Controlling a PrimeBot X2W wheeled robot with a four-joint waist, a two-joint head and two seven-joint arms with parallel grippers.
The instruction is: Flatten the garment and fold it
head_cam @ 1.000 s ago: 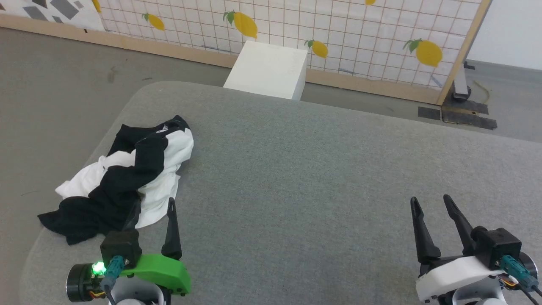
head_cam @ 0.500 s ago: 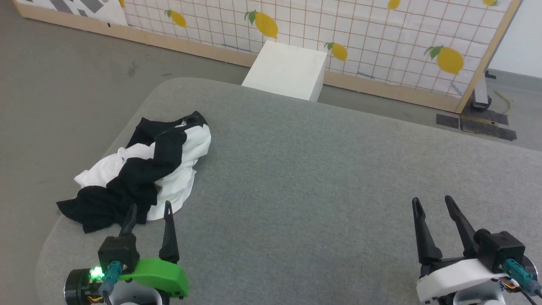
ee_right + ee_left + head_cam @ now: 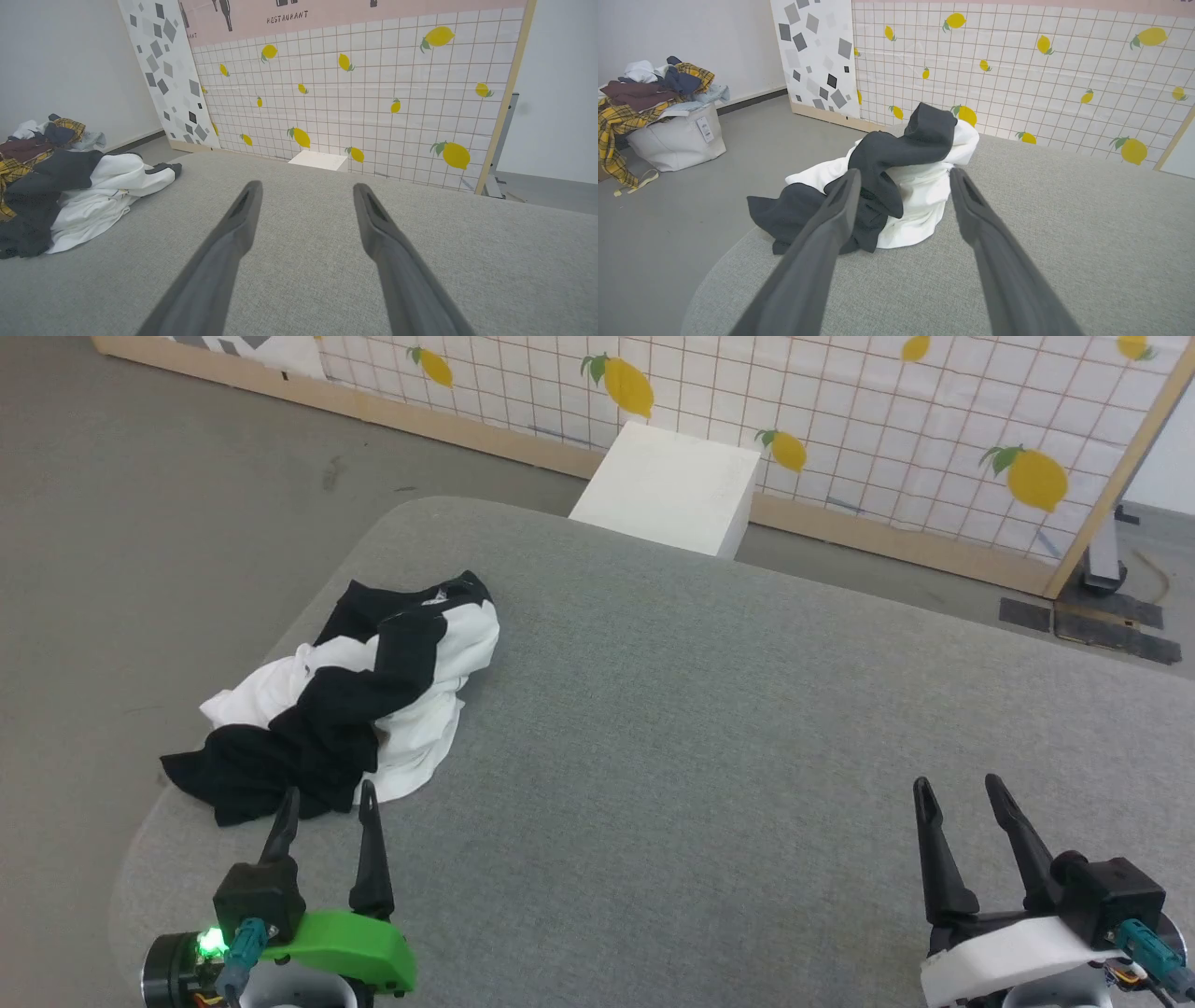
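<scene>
The shirt [image 3: 345, 728] was just a crumpled black-and-white heap on the gray tabletop [image 3: 700, 728], near its rounded corner. It sat right ahead of the left jaws. Seen from the left wrist, the pile [image 3: 896, 186] lay past the two dark fingers [image 3: 831, 233] and roughly centered between them, with a black fold draped over the white part. From the head view the fingertips seemed close to the near black edge, but they were well above the tabletop and not touching it.

The left jaws were spread wide with nothing in them. Same for the right jaws: wide apart, empty, over bare tabletop, well away from the shirt, which lay off to their left [image 3: 88, 200].

Straight ahead of the right jaws, past the far edge of the tabletop, a white box [image 3: 667, 490] sat on the floor [image 3: 140, 523] against a tiled screen with lemons [image 3: 840, 411]. Far left of the left jaws there was a white bin [image 3: 677, 135] piled with clothes.
</scene>
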